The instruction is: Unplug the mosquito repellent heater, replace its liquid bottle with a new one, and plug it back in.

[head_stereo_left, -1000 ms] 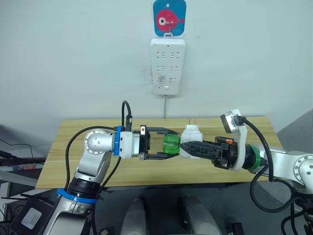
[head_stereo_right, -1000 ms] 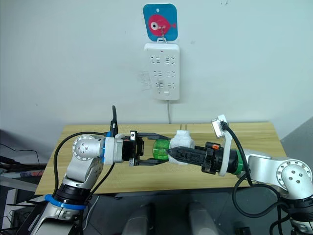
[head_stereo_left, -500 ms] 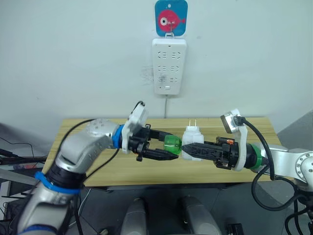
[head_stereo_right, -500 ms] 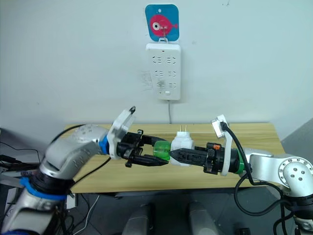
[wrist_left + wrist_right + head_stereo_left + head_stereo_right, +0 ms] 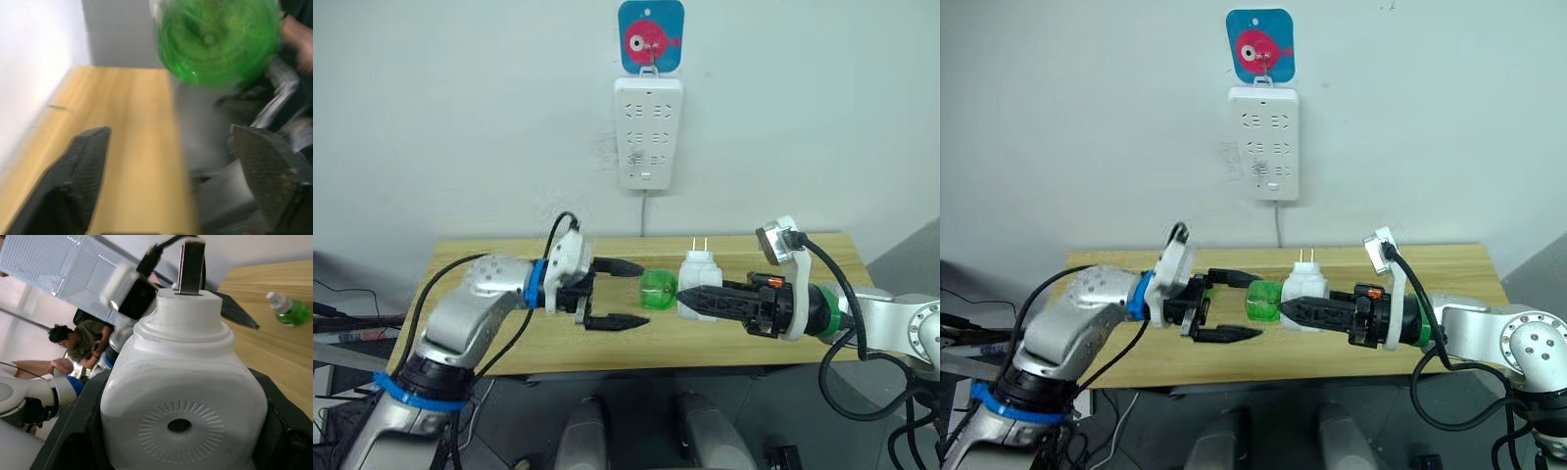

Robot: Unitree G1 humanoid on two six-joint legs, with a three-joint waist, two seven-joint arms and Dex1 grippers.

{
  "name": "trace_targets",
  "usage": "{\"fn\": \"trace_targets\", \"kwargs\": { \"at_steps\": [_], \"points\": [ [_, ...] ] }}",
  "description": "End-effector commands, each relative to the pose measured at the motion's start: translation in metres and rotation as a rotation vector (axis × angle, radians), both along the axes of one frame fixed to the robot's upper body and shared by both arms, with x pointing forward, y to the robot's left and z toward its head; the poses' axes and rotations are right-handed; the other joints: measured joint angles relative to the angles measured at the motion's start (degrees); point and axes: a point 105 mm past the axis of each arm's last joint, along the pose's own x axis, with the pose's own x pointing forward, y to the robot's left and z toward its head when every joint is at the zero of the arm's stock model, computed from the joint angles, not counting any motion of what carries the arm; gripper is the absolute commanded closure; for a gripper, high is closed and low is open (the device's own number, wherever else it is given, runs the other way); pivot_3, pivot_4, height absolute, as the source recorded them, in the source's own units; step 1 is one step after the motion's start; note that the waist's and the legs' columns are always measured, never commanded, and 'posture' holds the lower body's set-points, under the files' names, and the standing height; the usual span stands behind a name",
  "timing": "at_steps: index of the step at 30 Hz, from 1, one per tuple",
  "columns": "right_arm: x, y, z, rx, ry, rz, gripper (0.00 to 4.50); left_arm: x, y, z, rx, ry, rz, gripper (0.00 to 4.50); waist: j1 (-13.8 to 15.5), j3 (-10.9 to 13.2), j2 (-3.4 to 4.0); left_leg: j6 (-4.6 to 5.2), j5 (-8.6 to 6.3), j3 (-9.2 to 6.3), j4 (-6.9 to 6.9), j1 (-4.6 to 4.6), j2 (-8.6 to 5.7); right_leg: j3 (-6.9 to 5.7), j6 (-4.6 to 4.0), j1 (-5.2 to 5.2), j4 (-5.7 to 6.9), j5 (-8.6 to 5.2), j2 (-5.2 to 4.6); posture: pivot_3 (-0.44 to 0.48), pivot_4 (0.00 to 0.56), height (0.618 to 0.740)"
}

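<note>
Wooden surface (image 5: 489,257) against a white wall (image 5: 460,117).
One white multi-socket power strip (image 5: 648,132); right claw (image 5: 690,293) grips one white rounded plastic heater (image 5: 700,284); left claw (image 5: 631,293) wide; two green bottles (image 5: 657,290) (image 5: 289,311).

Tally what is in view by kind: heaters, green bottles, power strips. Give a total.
Mosquito repellent heater: 1
Green bottles: 2 (fitted bottle at the heater's end; spare bottle lying on the table)
Power strip: 1
Total: 4
</note>
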Motion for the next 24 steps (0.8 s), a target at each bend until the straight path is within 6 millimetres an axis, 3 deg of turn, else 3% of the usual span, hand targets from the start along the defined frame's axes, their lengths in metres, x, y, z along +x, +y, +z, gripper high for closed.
{"fn": "trace_targets", "kwargs": {
  "at_steps": [1, 9, 12, 16, 18, 21, 24],
  "points": [
    [-0.007, 0.002, 0.011, 0.039, -0.031, 0.029, 1.43, -0.007, 0.001, 0.021, -0.091, -0.334, -0.004, 0.32, 0.8, 0.0, -0.02, 0.0, 0.0, 0.0, 0.06, -0.07, 0.01, 0.0, 0.01, 0.0, -0.02, 0.0, -0.03, -0.047, 0.214, 0.74],
    [-0.007, 0.004, 0.012, 0.04, -0.037, 0.026, 1.43, -0.015, -0.015, 0.026, -0.166, -0.412, -0.061, 0.32, 1.1, 0.0, -0.02, 0.01, -0.01, 0.07, 0.36, -0.17, -0.05, 0.1, 0.44, 0.03, -0.05, 0.06, -0.06, -0.048, 0.207, 0.74],
    [-0.006, 0.004, 0.012, 0.041, -0.04, 0.024, 1.43, -0.016, -0.016, 0.024, -0.161, -0.402, -0.076, 0.9, 1.0, 0.0, -0.01, 0.01, -0.01, 0.05, 0.39, -0.16, -0.05, 0.07, 0.46, 0.03, -0.03, 0.06, 0.02, -0.053, 0.205, 0.74],
    [-0.006, 0.004, 0.013, 0.041, -0.044, 0.02, 1.43, -0.014, -0.017, 0.026, -0.16, -0.381, -0.079, 2.21, 0.9, 0.0, -0.02, 0.01, -0.01, 0.03, 0.39, -0.17, -0.05, 0.05, 0.45, 0.03, -0.03, 0.06, 0.03, -0.053, 0.206, 0.74],
    [-0.006, 0.004, 0.013, 0.039, -0.045, 0.018, 1.43, -0.015, -0.017, 0.03, -0.159, -0.345, -0.092, 2.3, 0.9, 0.0, -0.01, 0.01, -0.01, 0.03, 0.39, -0.17, -0.05, 0.06, 0.46, 0.03, -0.03, 0.06, 0.03, -0.048, 0.211, 0.74],
    [-0.005, 0.003, 0.011, 0.026, -0.049, 0.018, 1.43, -0.017, -0.014, 0.029, -0.054, -0.124, -0.111, 2.3, 0.7, 0.0, -0.02, 0.01, -0.01, 0.01, 0.39, -0.17, -0.03, 0.05, 0.47, 0.03, -0.02, 0.05, 0.04, -0.036, 0.216, 0.74],
    [-0.005, 0.002, 0.01, 0.02, -0.048, 0.023, 1.43, -0.011, 0.003, 0.023, 0.087, 0.449, -0.021, 2.3, 0.5, 0.0, -0.02, 0.01, -0.01, -0.12, 0.38, -0.18, 0.02, -0.02, 0.48, 0.03, 0.03, 0.04, 0.08, -0.024, 0.218, 0.74]
  ]
}}
